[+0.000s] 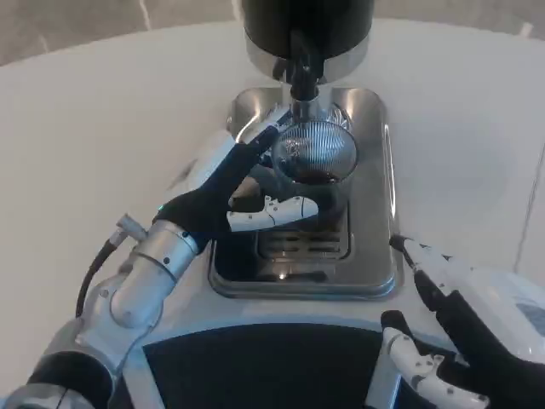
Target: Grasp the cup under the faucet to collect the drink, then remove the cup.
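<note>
White table [102,128], steel drip tray [387,213] beneath dispenser [306,34].

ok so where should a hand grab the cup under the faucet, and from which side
Best on the cup's ribbed side wall, from the robot's left, where the left hand already reaches around it. The faucet hangs right over the open mouth, blocking a top grasp, and dark drink inside calls for keeping it upright. The drip tray leaves the sides reachable.

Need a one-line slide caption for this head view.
Left hand reaches around the ribbed glass cup under the faucet on the steel drip tray; right hand waits open.
</note>
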Tool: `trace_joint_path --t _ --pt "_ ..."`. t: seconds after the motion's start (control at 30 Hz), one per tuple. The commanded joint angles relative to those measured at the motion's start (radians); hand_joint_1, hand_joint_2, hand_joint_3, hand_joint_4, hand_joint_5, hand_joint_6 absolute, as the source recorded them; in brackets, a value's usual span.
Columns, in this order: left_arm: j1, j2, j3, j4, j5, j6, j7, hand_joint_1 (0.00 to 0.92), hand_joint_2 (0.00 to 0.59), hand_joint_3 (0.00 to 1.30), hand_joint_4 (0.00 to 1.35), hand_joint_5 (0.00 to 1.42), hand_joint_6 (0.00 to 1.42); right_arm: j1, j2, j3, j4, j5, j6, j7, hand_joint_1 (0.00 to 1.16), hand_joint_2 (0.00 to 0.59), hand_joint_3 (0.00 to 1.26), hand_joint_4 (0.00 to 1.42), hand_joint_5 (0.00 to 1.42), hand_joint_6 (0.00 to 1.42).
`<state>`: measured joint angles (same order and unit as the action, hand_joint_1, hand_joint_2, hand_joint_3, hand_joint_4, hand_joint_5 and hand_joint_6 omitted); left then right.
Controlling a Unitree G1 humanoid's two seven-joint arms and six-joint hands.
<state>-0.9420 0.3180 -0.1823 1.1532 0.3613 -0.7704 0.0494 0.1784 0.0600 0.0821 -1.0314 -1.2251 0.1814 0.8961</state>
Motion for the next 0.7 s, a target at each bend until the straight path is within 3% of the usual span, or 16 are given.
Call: trace_joint_path --t 0.03,0.4,0.7 --pt "-0.004 -0.008 -0.02 0.022 0.022 0.022 0.0 0.443 0.103 0.13 0.19 0.47 0.58 -0.001 0.002 0.005 -0.004 -0.016 0.005 0.002 0.14 0.57 0.0 0.0 0.0 0.0" --pt "-0.022 -0.01 -0.062 0.022 0.058 0.05 0.042 0.443 0.104 0.16 0.2 0.46 0.58 0.013 0.009 0.01 -0.003 -0.029 0.006 -0.009 0.16 0.575 0.0 0.0 0.0 0.0" --pt "-0.021 -0.016 -0.075 0.02 0.062 0.079 0.081 0.437 0.1 0.28 0.33 0.6 0.77 0.006 0.008 0.008 -0.001 -0.027 0.015 0.001 0.2 0.567 0.01 0.0 0.0 0.0"
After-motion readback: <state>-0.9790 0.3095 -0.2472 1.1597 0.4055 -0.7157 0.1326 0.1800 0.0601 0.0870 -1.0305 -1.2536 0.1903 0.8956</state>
